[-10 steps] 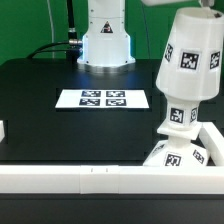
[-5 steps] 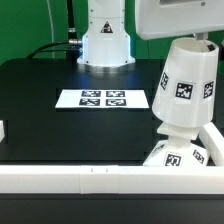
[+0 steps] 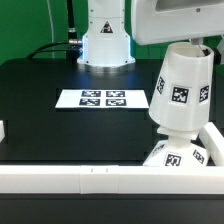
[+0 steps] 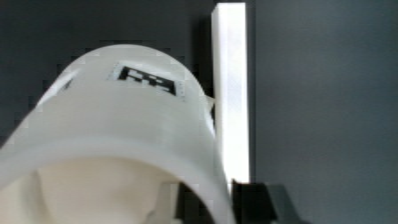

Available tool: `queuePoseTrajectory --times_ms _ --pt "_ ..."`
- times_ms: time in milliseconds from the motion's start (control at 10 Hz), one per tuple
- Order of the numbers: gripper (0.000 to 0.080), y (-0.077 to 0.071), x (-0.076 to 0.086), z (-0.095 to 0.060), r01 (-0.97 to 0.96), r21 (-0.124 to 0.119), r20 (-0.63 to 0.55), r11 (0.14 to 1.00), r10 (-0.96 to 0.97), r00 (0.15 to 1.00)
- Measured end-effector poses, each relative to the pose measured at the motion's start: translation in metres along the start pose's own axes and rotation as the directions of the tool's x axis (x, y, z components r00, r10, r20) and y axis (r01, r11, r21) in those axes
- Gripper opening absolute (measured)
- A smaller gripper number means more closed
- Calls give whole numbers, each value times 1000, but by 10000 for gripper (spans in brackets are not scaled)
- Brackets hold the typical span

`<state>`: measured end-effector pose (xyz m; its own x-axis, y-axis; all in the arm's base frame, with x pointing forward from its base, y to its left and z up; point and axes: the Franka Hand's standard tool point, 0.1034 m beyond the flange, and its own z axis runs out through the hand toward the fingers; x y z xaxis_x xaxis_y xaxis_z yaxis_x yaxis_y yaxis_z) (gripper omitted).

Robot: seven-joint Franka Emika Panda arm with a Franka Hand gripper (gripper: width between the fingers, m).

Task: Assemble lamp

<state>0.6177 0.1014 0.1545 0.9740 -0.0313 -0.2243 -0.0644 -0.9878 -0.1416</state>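
The white tapered lamp shade [image 3: 181, 90] with square tags hangs tilted at the exterior view's right. Its lower end is just over a white tagged lamp part [image 3: 174, 156] in the corner of the border bars. The bulb is hidden. My gripper [image 3: 200, 44] comes in from the top right and is shut on the shade's upper rim. In the wrist view the shade [image 4: 125, 130] fills most of the picture. My gripper [image 4: 219, 208] has its dark fingers [image 4: 254, 205] on either side of the shade's wall.
The marker board [image 3: 103, 98] lies mid-table in front of the robot's pedestal [image 3: 105, 40]. White border bars run along the front [image 3: 90, 180] and the exterior view's right [image 3: 213, 138]; one also shows in the wrist view [image 4: 228, 90]. A small white piece [image 3: 3, 130] sits at the left edge.
My gripper has come down into the exterior view with the shade. The shade has sunk over the part below it and leans a little more.
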Motion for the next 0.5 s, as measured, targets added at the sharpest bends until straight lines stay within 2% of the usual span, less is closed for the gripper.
queuePoseTrajectory --times_ms 200,300,400,500 --pt "373 5 -1 -2 -7 0 -1 1000 7 1000" --pt "527 14 -3 -3 2 -2 0 1000 -2 1000" --pt "527 25 -6 -5 -3 -3 2 1000 3 1000" --pt "661 28 -9 -9 -8 -3 7 1000 8 1000"
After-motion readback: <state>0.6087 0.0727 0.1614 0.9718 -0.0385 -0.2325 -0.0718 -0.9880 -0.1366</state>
